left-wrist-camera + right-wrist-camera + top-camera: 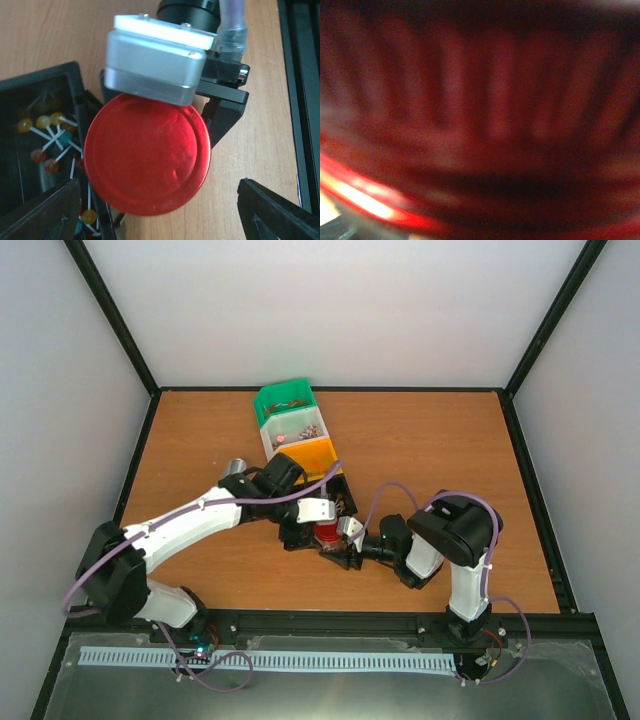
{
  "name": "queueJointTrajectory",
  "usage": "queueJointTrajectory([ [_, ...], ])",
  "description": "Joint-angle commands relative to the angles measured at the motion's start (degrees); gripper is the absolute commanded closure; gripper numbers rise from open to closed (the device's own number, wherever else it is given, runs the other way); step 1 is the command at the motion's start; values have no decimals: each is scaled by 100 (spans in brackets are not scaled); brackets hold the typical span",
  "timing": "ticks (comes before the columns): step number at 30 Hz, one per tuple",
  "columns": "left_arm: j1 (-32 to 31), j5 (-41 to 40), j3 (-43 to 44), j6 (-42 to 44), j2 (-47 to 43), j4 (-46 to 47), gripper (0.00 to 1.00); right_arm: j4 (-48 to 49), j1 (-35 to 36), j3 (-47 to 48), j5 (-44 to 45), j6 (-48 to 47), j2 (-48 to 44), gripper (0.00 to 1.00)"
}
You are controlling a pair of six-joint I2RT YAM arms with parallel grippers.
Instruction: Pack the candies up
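Note:
Tiny wrapped candies [304, 430] lie in the white bin [272, 436]; a few more show in the green bin [285, 400]. Lollipops [47, 145] lie in the black bin [55, 80]. A round red lid [147, 155] sits beside that bin, also seen from above [326, 534]. My right gripper [338, 546] grips the jar below the lid, whose ribbed side fills the blurred right wrist view [480, 120]. My left gripper [159, 200] hovers over the lid, open, with its fingers [280, 210] wide apart on either side.
An orange bin [312, 454] stands between the white and black bins, all in a row toward the back. A small grey cylinder [237, 467] stands behind my left arm. The table's front rail [300, 100] runs close by on the right.

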Motion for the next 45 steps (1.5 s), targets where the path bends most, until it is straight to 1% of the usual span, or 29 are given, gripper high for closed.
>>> queueJointTrajectory([
  [1,-71,-477,-397,-1284,-484,844,13,544,34,40,27,-16,35,50],
  [6,-283,-578,-506,-2004,-475,1125,15,541,51,32,116,-5,22,50],
  [11,-540,-867,-549,-2237,-421,1511,16,506,69,38,171,-39,-4,50],
  [13,-553,-875,-501,-2260,-335,1494,19,503,70,40,172,-52,-11,50],
  [15,-553,-868,-466,-2189,-285,1424,25,491,72,37,172,-68,-38,50],
  [18,-553,-841,-506,-1915,-283,1276,29,445,74,30,159,-91,-67,50],
  [21,-553,-886,-525,-1603,-200,962,29,423,78,30,137,-93,-66,50],
  [24,-552,-926,-592,-1422,-202,928,28,417,79,32,107,-92,-82,51],
  [30,-540,-776,-492,-792,-194,833,43,378,95,-4,50,-139,-132,51],
  [33,-487,-393,-311,-197,-120,448,45,378,96,-6,0,-169,-145,51],
  [38,-409,267,145,1110,279,-662,45,381,126,-4,-112,-179,-136,51],
  [42,-378,431,479,1801,566,-1174,45,378,140,-15,-144,-198,-160,51],
  [45,-378,348,647,2219,717,-1483,45,365,148,-32,-157,-240,-191,51],
])
